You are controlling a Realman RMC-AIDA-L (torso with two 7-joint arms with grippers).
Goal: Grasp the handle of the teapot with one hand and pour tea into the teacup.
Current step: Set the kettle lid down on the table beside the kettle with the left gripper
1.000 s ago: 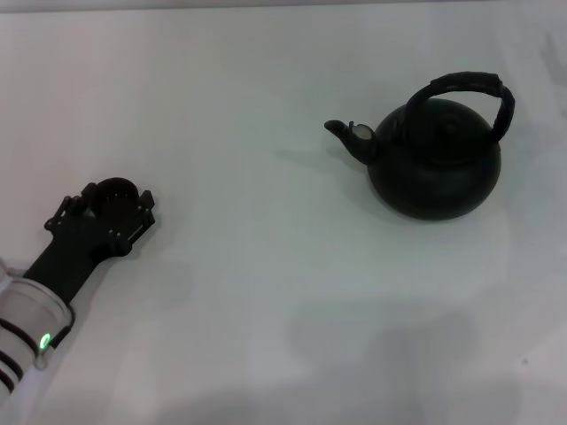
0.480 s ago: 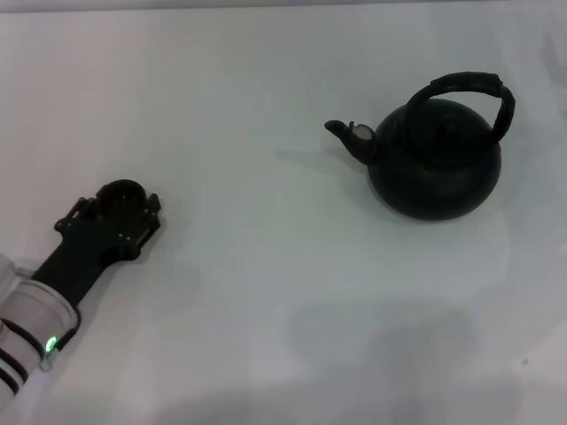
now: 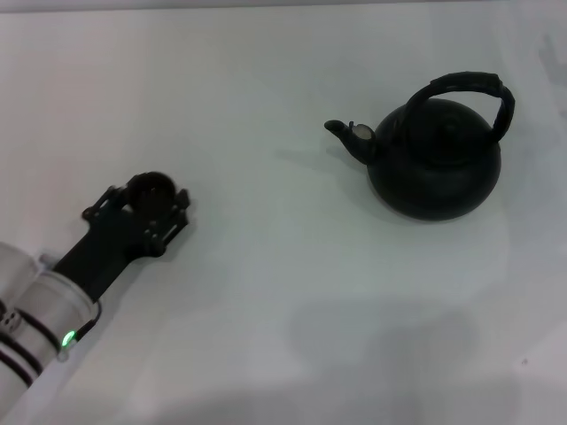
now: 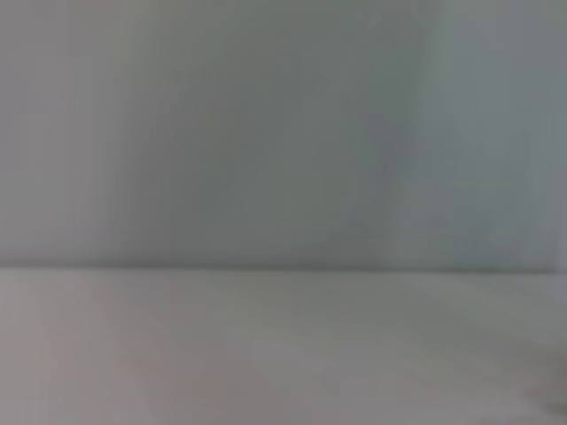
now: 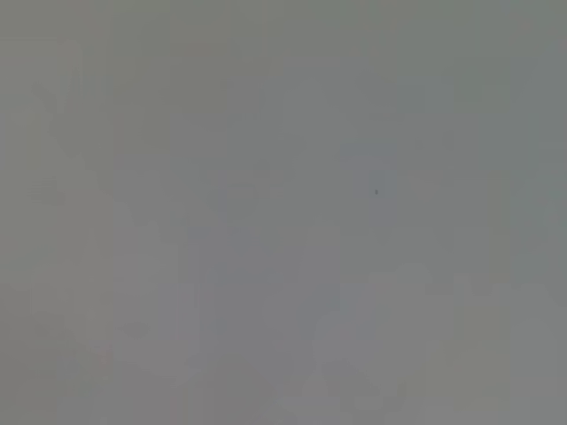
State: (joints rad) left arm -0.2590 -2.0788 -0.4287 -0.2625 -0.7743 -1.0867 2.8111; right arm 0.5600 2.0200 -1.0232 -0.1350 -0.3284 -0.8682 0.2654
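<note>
honestly, not much of this task is looking done yet. i'm seeing the teapot (image 3: 434, 159) sitting upright on the white table (image 3: 266, 292) over on the right side, spout (image 3: 347, 135) pointing left, and nothing is touching the handle (image 3: 469, 88) arching over its top. the right arm isn't showing in the head view at all, and its wrist camera is giving me nothing but blank grey.

the left gripper (image 3: 149, 208) is sitting low on the left side with the little teacup (image 3: 151, 189) nestled between its jaws, so i'm reading it as clamped on the cup. cup and pot are sitting well apart, so the cup needs bringing nearer, then there's the handle grab and the whole pour remaining. left wrist view is showing just bare table.
</note>
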